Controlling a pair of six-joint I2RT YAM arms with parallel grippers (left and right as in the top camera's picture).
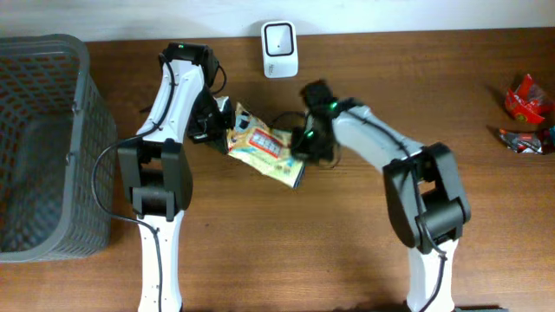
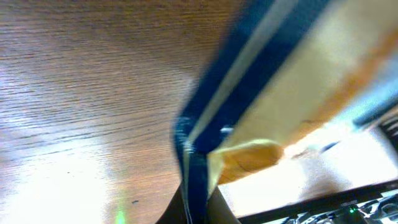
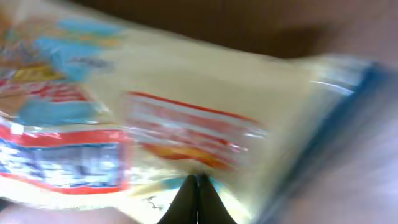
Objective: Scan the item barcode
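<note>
Pinching glossy, crinkled flat packet (image 1: 260, 149)

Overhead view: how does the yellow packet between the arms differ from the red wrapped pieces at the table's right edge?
The yellow, blue-edged plastic snack packet is clamped by the left gripper and right gripper; the small red wrapped pieces lie untouched. The packet is clearly larger and flat; the pieces look crumpled. Both are printed wrappers.

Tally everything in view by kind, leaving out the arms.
Grey basket: 1
White barcode scanner: 1
Yellow snack packet: 1
Small red wrapped items: 2
Total: 5
</note>
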